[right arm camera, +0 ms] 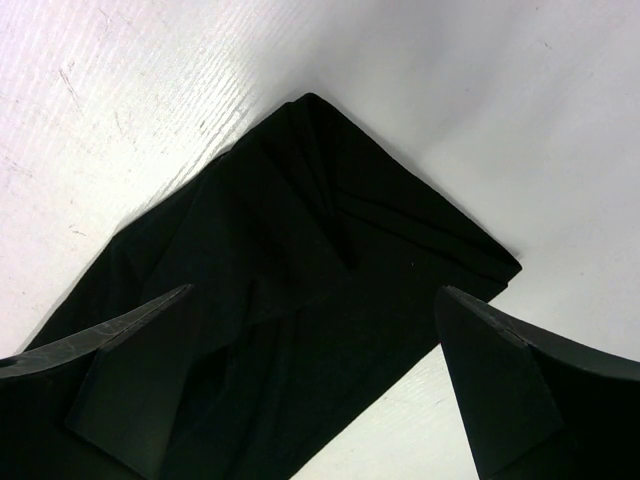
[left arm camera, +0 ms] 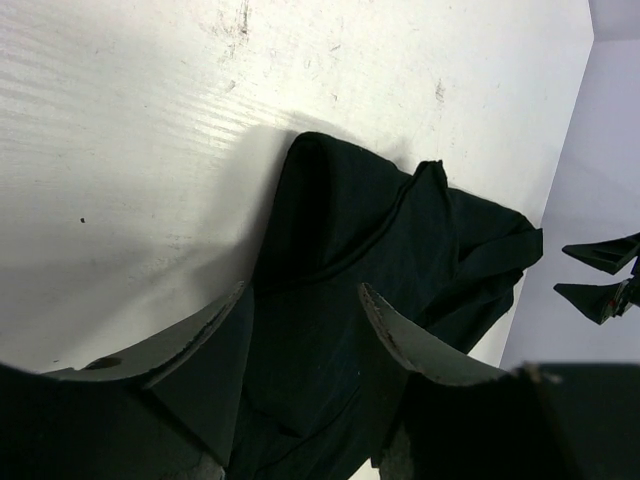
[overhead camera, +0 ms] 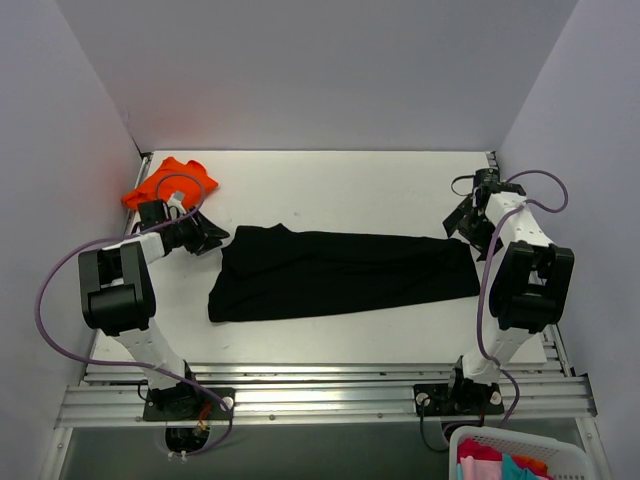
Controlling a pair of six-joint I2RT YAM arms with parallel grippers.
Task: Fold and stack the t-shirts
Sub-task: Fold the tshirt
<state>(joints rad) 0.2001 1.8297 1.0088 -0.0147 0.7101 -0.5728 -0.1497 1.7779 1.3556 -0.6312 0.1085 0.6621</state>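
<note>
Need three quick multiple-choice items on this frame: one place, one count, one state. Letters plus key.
1. Where on the table is the orange t-shirt? A far left corner; B near right corner; C centre.
2. How many t-shirts lie on the table? A one; B two; C four.
3. The right gripper is: A open; B shut on cloth; C shut, empty.
1 A: it sits bunched by the far left corner. 2 B: the orange one plus the black t-shirt. 3 A: its fingers stand wide apart above the cloth.
</note>
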